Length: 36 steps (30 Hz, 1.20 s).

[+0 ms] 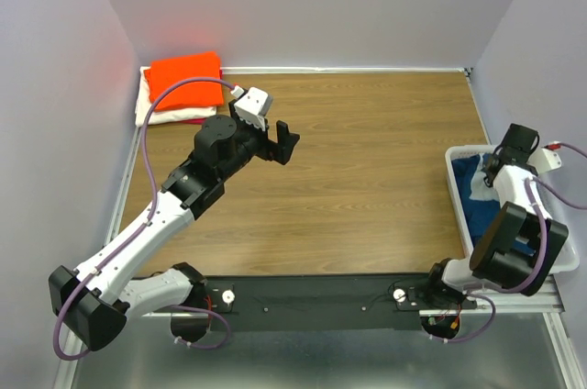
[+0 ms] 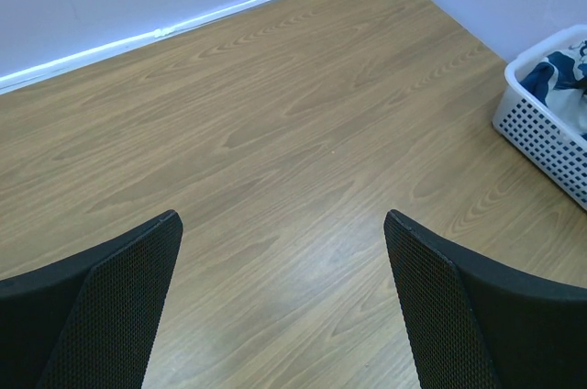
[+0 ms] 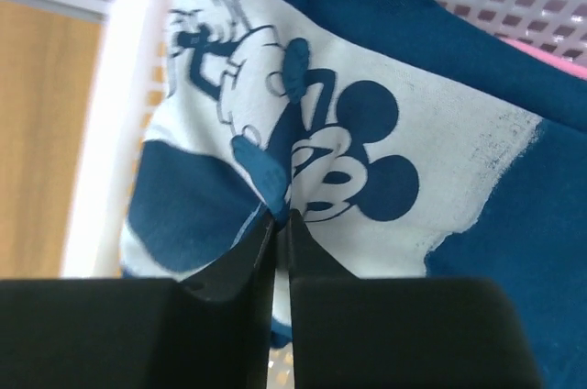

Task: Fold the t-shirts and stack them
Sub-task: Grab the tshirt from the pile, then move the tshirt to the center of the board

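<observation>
A navy blue t-shirt [image 3: 477, 224] with a white cartoon-mouse print lies crumpled in the white basket [image 1: 456, 158] at the table's right edge. My right gripper [image 3: 282, 216] reaches down into the basket and is shut on a fold of this shirt at the print. From above, the right gripper [image 1: 484, 178] sits over the navy cloth [image 1: 477, 210]. A folded bright orange t-shirt [image 1: 184, 77] rests on a cream-white one [image 1: 161, 116] at the back left corner. My left gripper [image 1: 285, 143] hovers open over bare wood, its fingers [image 2: 110, 306] wide apart and holding nothing.
The basket [image 2: 541, 127] stands at the right in the left wrist view, with navy cloth [image 2: 555, 72] inside. A thin strip of pink cloth [image 3: 564, 51] shows beneath the navy shirt by the basket wall. Lilac walls enclose the table on three sides.
</observation>
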Motion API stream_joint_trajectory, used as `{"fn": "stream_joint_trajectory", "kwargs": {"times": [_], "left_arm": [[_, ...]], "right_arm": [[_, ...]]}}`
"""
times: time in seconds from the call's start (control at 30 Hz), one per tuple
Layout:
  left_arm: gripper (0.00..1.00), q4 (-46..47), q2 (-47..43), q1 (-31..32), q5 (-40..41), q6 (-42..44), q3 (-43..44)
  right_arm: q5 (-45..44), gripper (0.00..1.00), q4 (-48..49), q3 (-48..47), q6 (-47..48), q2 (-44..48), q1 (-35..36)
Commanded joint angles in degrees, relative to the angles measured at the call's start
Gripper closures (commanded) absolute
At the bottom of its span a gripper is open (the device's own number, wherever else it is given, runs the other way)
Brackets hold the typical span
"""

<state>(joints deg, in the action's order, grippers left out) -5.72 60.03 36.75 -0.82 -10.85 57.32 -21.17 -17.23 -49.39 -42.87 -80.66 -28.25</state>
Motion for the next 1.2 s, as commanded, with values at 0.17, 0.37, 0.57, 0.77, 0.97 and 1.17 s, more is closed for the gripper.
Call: {"fn": "stream_joint_trajectory", "kwargs": {"times": [0.17,0.37,0.57,0.77,0.97,1.17], "left_arm": [[0.02,0.0,0.1,-0.2,-1.7,-0.5,1.6],[0.02,-0.2,0.2,-0.2,-1.8,-0.5,1.6],[0.02,-0.2,0.0,-0.2,-2.1,-0.5,1.7],[0.02,-0.2,0.2,-0.2,-1.9,-0.5,1.6],[0.01,-0.3,0.2,-0.3,-1.0,-0.4,1.7],[0.02,-1.0,0.1,-0.3,1.8,-0.1,1.9]], "right_arm": [[4.0,0.99,-3.8,-2.0,3.9,9.2,-0.5],[9.0,1.00,-6.7,-8.4,6.8,14.6,-0.5],[21.1,1.00,-9.9,-18.3,8.6,16.0,-0.5],[33.7,1.00,-10.5,-27.9,7.6,15.9,-0.4],[41.8,1.00,-10.4,-39.5,4.6,14.5,0.7],[44.5,1.00,-9.0,-46.5,1.9,12.9,6.8]]}}
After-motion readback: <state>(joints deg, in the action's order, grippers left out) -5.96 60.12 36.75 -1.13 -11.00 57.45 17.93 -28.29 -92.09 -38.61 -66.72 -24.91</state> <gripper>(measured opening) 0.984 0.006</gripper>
